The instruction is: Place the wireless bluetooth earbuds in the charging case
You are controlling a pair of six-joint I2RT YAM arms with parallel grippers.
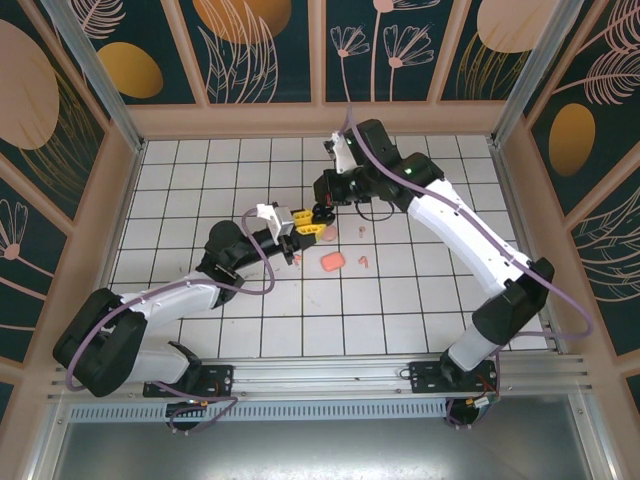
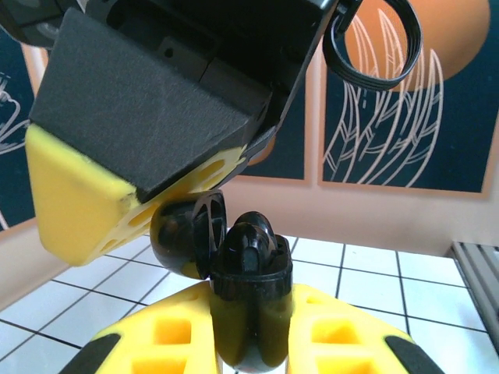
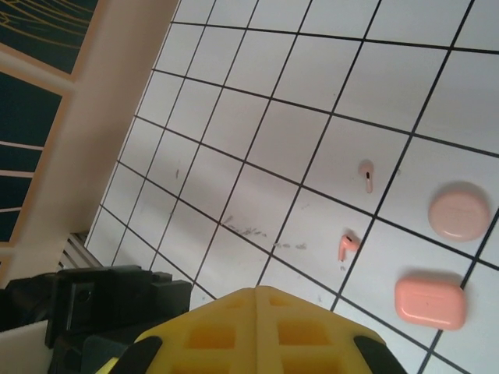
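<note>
The open black plastic charging case is clamped in the left gripper. The right gripper, its fingers pressed together, should be lowered squarely over it. A pale pink stemmed earbud and a coral stemmed earbud are seen on the white tiles.

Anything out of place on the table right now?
Nothing damaged. A pale pink earbud and a coral earbud lie loose on the tiles, while the round pink case and coral case beside them sit shut. Grey scuffs show nearby.
</note>
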